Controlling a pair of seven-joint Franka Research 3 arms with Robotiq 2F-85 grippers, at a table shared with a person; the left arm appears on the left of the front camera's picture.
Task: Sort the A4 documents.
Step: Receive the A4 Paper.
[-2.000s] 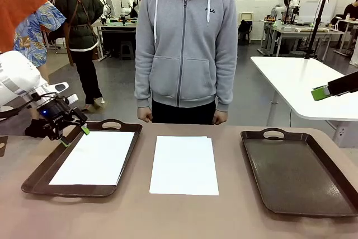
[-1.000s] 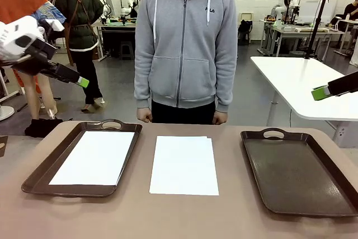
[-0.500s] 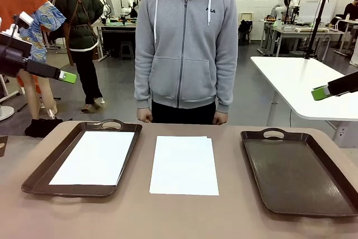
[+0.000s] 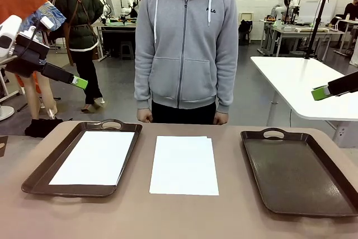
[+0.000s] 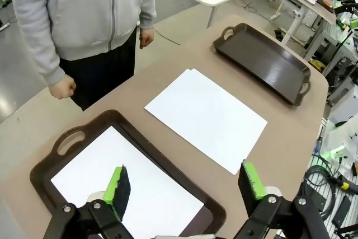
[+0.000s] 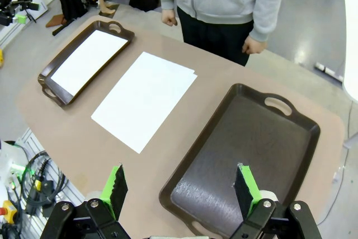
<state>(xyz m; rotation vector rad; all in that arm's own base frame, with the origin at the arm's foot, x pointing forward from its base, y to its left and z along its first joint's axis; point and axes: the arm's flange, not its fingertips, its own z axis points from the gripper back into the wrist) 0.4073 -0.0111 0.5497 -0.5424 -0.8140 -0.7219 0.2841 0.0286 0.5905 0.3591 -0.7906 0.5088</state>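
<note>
In the front view the right gripper [image 4: 321, 92] is cut off at the edge; both it and the left gripper [image 5: 183, 180] are seen with jaws apart. One sheet [image 4: 95, 157] is laid in the left tray [image 4: 39, 174]; a stack [image 4: 184, 165] — its count not discernible — is set on the counter [image 4: 235, 208] between it and the right tray [image 4: 296, 174].

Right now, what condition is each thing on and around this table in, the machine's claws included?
left tray, holds a flat white sheet
middle sheets, stacked flat between the trays, corners slightly offset
right tray, flat, dark bottom bare
left gripper, open, raised, holding nothing
right gripper, open, raised, holding nothing
person's hands, loosely curled at the far edge
</note>
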